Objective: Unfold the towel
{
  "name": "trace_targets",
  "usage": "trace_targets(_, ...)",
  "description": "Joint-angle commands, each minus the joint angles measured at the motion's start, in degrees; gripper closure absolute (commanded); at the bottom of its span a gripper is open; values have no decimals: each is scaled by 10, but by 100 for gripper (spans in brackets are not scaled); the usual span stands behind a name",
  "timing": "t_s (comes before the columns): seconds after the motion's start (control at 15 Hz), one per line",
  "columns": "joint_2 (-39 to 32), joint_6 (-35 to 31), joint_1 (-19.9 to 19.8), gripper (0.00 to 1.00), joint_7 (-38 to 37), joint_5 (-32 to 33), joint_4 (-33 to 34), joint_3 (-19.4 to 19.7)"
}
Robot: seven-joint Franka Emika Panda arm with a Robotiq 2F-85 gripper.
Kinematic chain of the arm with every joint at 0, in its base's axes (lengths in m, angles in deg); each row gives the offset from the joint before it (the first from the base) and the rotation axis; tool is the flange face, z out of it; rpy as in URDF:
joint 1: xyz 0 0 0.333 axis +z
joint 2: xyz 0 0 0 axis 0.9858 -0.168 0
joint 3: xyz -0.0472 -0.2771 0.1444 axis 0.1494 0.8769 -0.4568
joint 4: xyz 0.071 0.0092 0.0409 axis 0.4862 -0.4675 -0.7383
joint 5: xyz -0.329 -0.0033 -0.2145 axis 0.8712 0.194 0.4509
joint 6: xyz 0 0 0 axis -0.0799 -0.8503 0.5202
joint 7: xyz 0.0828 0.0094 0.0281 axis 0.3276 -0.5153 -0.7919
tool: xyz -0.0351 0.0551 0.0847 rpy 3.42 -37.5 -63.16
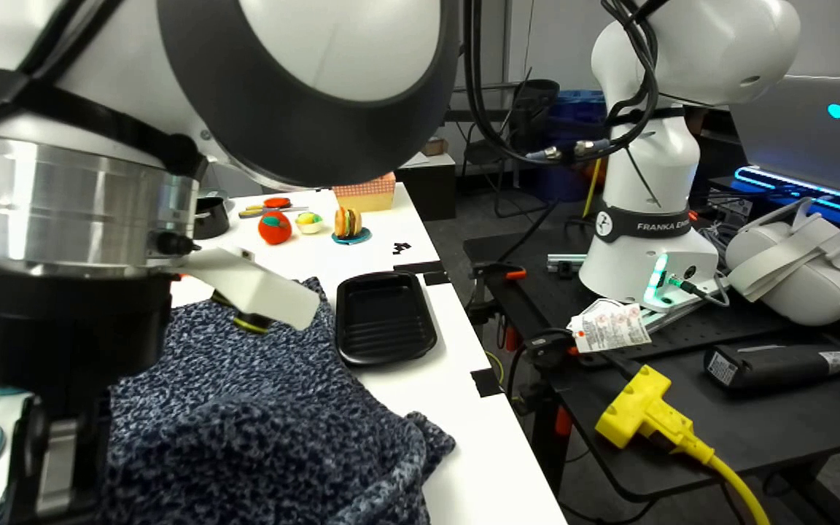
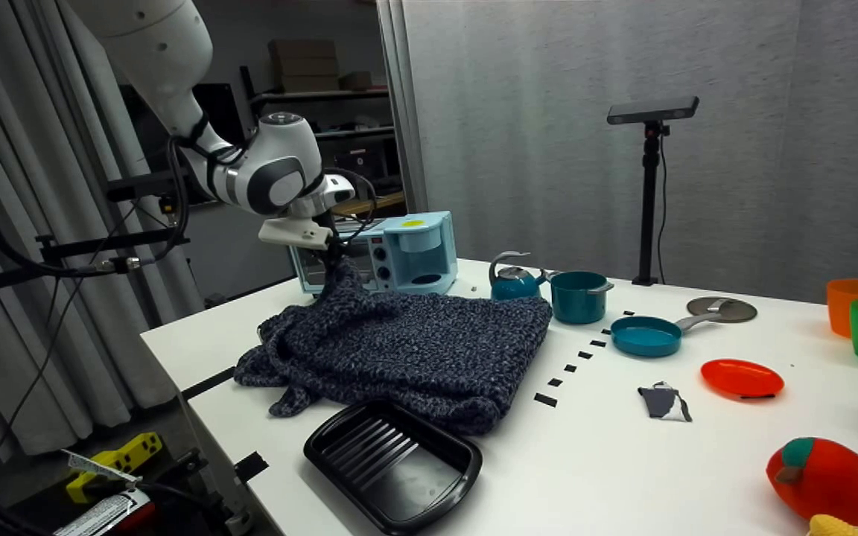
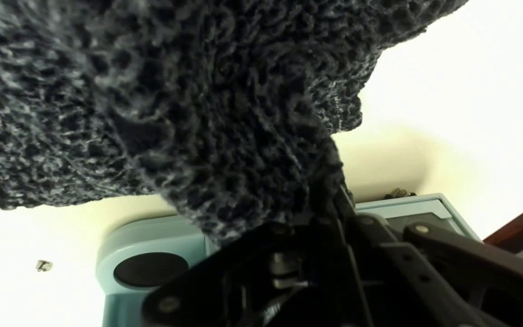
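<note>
Towel [image 2: 429,342] lies rumpled on the white table [image 2: 585,447], with one bunched part rising to the gripper [image 2: 335,257], which is clamped on it. Most of it (one edge beside the black tray [image 2: 399,473]) spreads lower than that grip.

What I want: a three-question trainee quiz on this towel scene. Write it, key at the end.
1. Multiple choice: what do the black fingers grip? A) an orange-red round plate; B) the mottled navy-grey cloth towel; C) a green see-through cup.

2. True or false: the towel lies fully spread and flat on the table.

3. Compare: which is nearer the towel, the black rectangular ridged tray or the round teal frying pan?

Key: 1. B. 2. False; part of it is raised to the fingers. 3. The tray.
</note>
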Motion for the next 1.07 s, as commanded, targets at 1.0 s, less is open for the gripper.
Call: trace_targets(1.0,-142,-64,-223,99,56,-10,24,-263)
